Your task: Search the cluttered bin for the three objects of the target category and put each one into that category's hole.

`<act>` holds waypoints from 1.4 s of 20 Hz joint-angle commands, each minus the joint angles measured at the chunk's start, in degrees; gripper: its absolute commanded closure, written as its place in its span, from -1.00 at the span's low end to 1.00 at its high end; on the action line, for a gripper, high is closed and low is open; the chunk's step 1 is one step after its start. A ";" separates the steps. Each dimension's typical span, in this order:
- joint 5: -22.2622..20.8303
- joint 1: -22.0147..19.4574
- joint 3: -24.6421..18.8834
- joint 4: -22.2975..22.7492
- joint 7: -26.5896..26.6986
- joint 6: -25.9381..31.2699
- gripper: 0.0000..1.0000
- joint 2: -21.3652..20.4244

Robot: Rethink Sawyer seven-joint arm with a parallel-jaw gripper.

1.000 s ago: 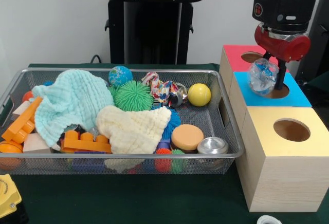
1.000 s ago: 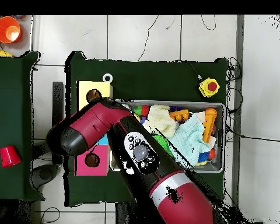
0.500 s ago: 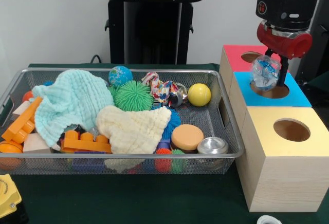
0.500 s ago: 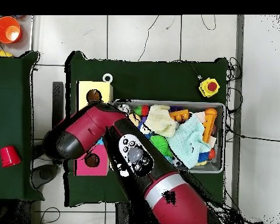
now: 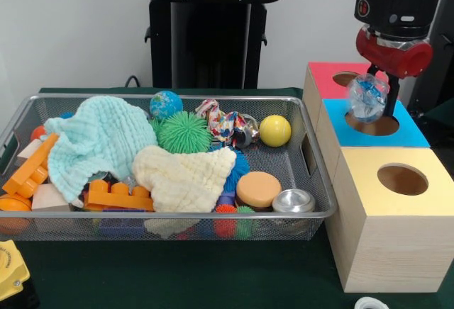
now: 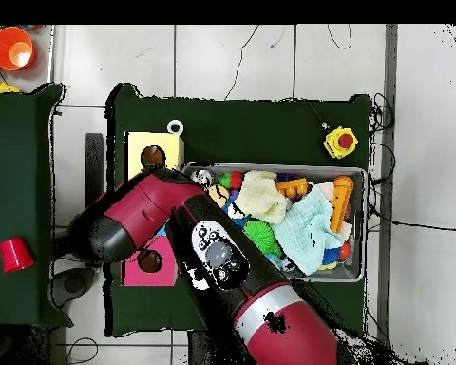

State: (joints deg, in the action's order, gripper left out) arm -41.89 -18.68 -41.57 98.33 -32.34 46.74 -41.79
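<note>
Front view: the red and black arm enters from the upper right, its pincer (image 5: pixel 380 96) closed on a crushed transparent bottle with a blue label (image 5: pixel 367 97), which hangs directly over the round hole (image 5: pixel 374 124) in the sky-blue panel, its lower edge at or just above the opening – contact cannot be judged. One dark finger (image 5: pixel 391 100) is visible beside the bottle, pointing down toward the hole. The sky-blue box sits between a red-topped box (image 5: pixel 328 79) behind it and a yellow-topped box (image 5: pixel 397 181) in front, all three in a row just beside the right end of the wire-mesh bin (image 5: pixel 177 220) on the green tabletop (image 5: pixel 177 273). Inside the bin lie a mint-green cloth (image 5: pixel 96 142), a cream cloth (image 5: pixel 184 178), a green spiky ball (image 5: pixel 183 132), a yellow ball (image 5: pixel 274 130), a globe-patterned ball (image 5: pixel 165 103), an orange disc (image 5: pixel 258 188), a round metal can (image 5: pixel 294 201) and orange building blocks (image 5: pixel 117 195); no other clear bottle can be made out among them. Overhead view: the arm (image 6: pixel 203 257) covers the sky-blue box and the pincer, leaving the yellow box, the red box and most of the bin (image 6: pixel 357 228) exposed – a yellow button unit (image 6: pixel 340 143) rests on the tabletop apart from the bin
</note>
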 commanded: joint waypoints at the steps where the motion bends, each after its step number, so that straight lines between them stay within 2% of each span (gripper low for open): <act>1: 0.40 0.15 -1.26 4.23 1.28 2.00 1.00 -0.71; 4: 1.59 -0.88 -2.42 4.76 1.35 0.55 1.00 -0.11; 5: 2.11 -1.43 -3.03 5.04 1.52 -0.15 -1.00 0.18; 7: 2.25 -0.81 -2.77 4.71 0.66 -0.04 -1.00 -0.70; 15: 3.77 -2.81 -4.84 8.00 3.98 0.81 -1.00 -4.19; 21: -0.38 -6.19 -5.27 10.28 7.96 -1.58 -1.00 -4.06; 26: -3.89 -11.11 -7.28 11.13 14.09 -3.34 -1.00 -2.08; 28: -4.86 -13.16 -8.22 11.02 17.30 -2.16 -1.00 -1.61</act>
State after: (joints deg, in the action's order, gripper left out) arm -40.15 -26.14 -47.08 105.32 -32.30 46.08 -45.49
